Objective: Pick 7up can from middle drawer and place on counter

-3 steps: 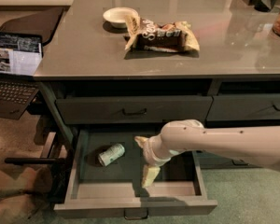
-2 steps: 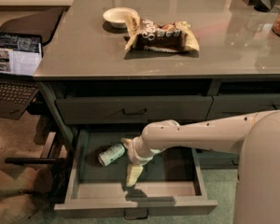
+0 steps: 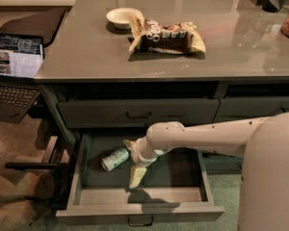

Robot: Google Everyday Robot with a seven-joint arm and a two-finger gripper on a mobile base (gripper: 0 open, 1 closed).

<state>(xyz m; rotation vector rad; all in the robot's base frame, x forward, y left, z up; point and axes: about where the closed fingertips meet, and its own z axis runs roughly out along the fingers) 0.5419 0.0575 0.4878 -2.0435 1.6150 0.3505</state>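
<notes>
- Step in hand: the reach for the pick. You are working inside the middle drawer (image 3: 139, 213), which stands pulled out beneath the shut shallower drawer (image 3: 137, 113). Nothing is lifted yet.
- Target: the 7up can (image 3: 114, 159) lies on its side on the drawer floor, in the left half and nearer the back. It is set at a slant, with one end turned toward the left wall.
- End effector: the gripper (image 3: 130, 162) is down in the drawer just to the right of the can, with the arm entering from the right. Its two pale fingers stand spread, one toward the back of the drawer and one toward the front. The jaws are apart and hold nothing. Whether a fingertip touches the can cannot be told from this view.
- Assessment: the can sits at the mouth of the gap, not yet between the fingers. In my judgement, your next move is a short advance leftward until the fingers straddle the can's body, then closure.
- Risk: a can on its side may roll under a nudge, though the nearby left wall would likely stop it.
- Destination: the counter (image 3: 86, 52) shows bare surface to the left of the snack bag (image 3: 166, 37) and the bowl (image 3: 123, 17). Your lift must clear the upper drawer's front and the counter edge before set-down.
</notes>
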